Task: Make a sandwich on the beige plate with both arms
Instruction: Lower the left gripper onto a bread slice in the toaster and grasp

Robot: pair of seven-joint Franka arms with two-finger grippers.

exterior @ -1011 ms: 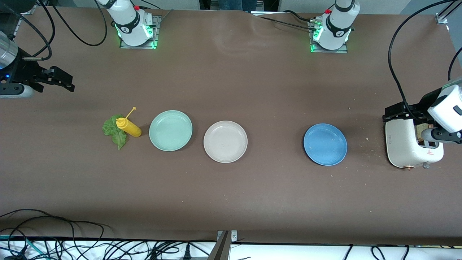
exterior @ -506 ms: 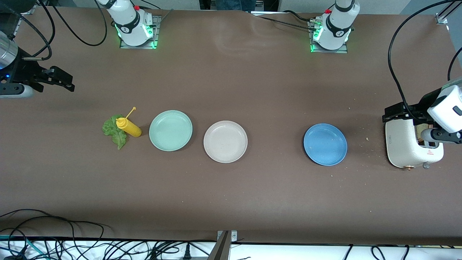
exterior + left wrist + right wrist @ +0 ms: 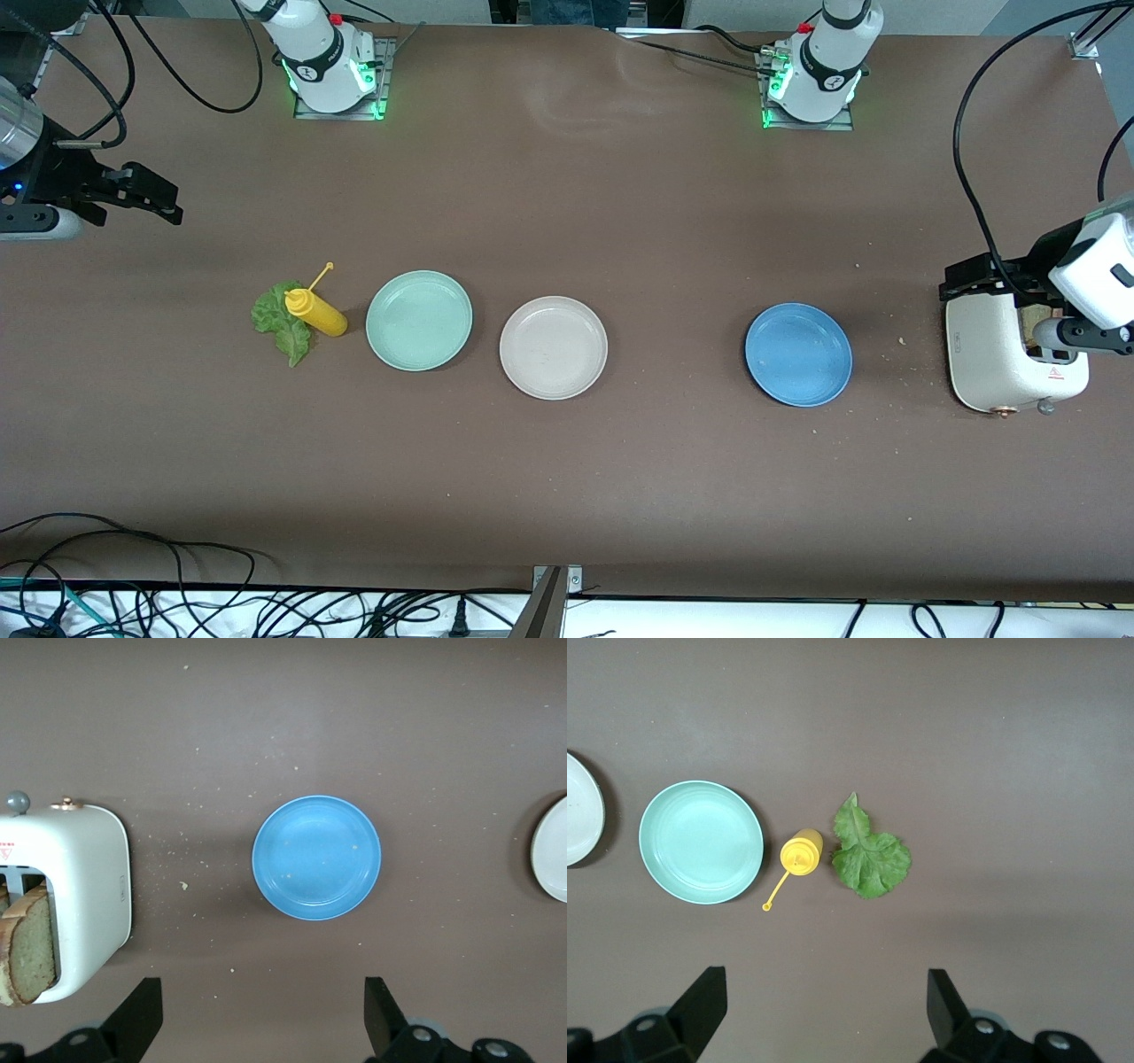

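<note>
The beige plate [image 3: 554, 347] lies bare at the table's middle, its rim also showing in the left wrist view [image 3: 554, 850]. Two toasted bread slices [image 3: 31, 943] stand in the white toaster [image 3: 1001, 354] at the left arm's end. A green lettuce leaf [image 3: 279, 323] lies flat on the table at the right arm's end, in the right wrist view [image 3: 871, 858] too. My left gripper [image 3: 263, 1010] hangs open and empty over the toaster's edge [image 3: 961, 279]. My right gripper [image 3: 168, 199] hangs open and empty over the right arm's end of the table [image 3: 824, 1001].
A yellow squeeze bottle [image 3: 317, 312] stands against the lettuce, and a mint-green plate [image 3: 419, 320] lies between it and the beige plate. A blue plate [image 3: 798, 354] lies between the beige plate and the toaster. Crumbs are scattered round the toaster. Cables hang along the table's near edge.
The left arm's wrist has drifted very slightly above the toaster. Nothing else has moved.
</note>
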